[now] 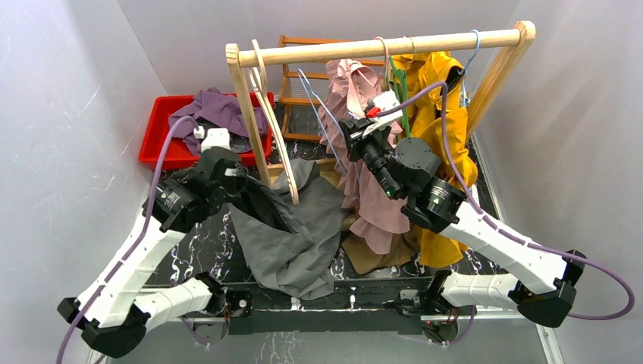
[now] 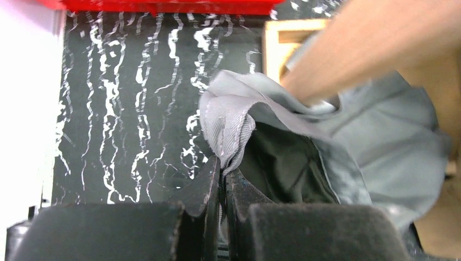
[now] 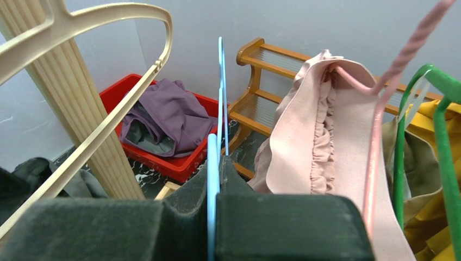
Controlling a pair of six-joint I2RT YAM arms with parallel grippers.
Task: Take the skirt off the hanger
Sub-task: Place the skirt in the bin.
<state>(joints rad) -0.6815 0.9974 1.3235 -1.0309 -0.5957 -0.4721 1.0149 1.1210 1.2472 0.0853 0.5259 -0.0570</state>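
1. Left gripper [image 1: 239,182]: jaws pressed together, pinching a folded edge of the grey skirt [image 1: 292,235]. In the left wrist view the cloth edge [image 2: 228,122] runs straight down into the gap between the fingers [image 2: 204,190].
2. Right gripper [image 1: 346,130]: clamped on the light-blue hanger [image 3: 220,98]. The thin bar stands upright between the pads, and the gripper sits high by the rail.
3. Skirt location: bunched on the dark marbled table [image 1: 203,235], centre of the top view and sagging toward 6 o'clock. Its upper edge is lifted toward the left gripper at 10 o'clock of the heap.
4. The beige hanger [image 1: 277,136] hangs from the left end of the wooden rack [image 1: 379,47], and its lower tip overlaps the skirt's top edge. Can't tell whether the two are touching or the skirt is hooked on it.
5. At 3 o'clock of the skirt: a pink ruffled garment [image 1: 371,197] on a pink hanger [image 3: 375,141], then a green hanger [image 3: 440,141], then a yellow garment [image 1: 440,129].
6. At 10 o'clock in the top view: a red bin [image 1: 155,136] holding a purple garment [image 1: 220,106], well apart from the skirt.
7. At 12 o'clock, behind the rack: a wooden shelf [image 1: 292,83].
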